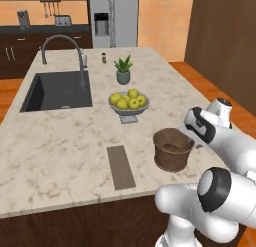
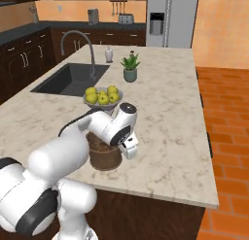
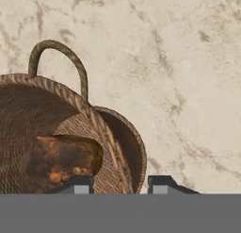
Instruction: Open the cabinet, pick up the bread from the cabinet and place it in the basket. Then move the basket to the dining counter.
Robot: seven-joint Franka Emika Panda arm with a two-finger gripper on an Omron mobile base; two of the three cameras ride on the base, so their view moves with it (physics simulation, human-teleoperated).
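The round woven basket (image 1: 172, 153) stands on the beige dining counter (image 1: 65, 156) near its front edge, in front of the fruit bowl. Inside it lies the bread (image 3: 61, 159), a brown lumpy piece in shadow. My gripper (image 2: 129, 150) hangs at the basket's right side, pointing down. In the hand view my gripper (image 3: 117, 186) straddles the basket (image 3: 56, 128) wall, one fingertip inside and one outside, pressed close to the wall. The cabinet is out of view.
A silver bowl of yellow fruit (image 1: 129, 103) sits just behind the basket, with a potted plant (image 1: 123, 71) farther back. The dark sink (image 1: 57, 91) and curved faucet (image 1: 65, 46) lie to the left. A grey strip (image 1: 121, 167) lies left of the basket.
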